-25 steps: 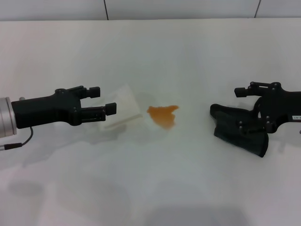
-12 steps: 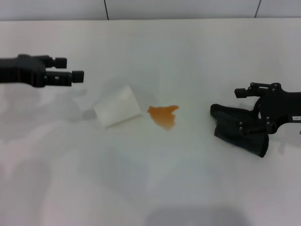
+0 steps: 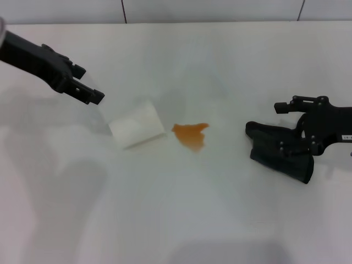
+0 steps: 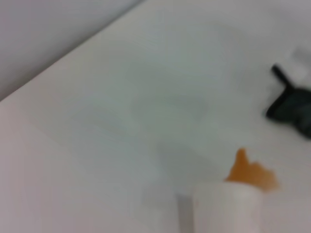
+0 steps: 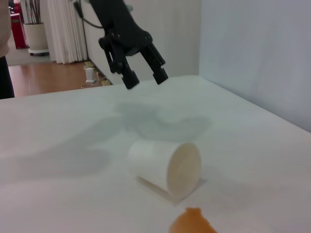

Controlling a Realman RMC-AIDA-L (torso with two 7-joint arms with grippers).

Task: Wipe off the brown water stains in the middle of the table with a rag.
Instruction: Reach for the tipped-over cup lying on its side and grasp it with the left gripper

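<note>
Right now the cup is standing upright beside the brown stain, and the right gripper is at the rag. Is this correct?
Not quite: the cup is lying on its side beside the brown stain, as the right wrist view shows. The right gripper is indeed at the rag.

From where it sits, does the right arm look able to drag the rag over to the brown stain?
Probably yes. The right end effector is at the rag, and only bare table separates it from the stain. The tipped cup lies beyond.
</note>
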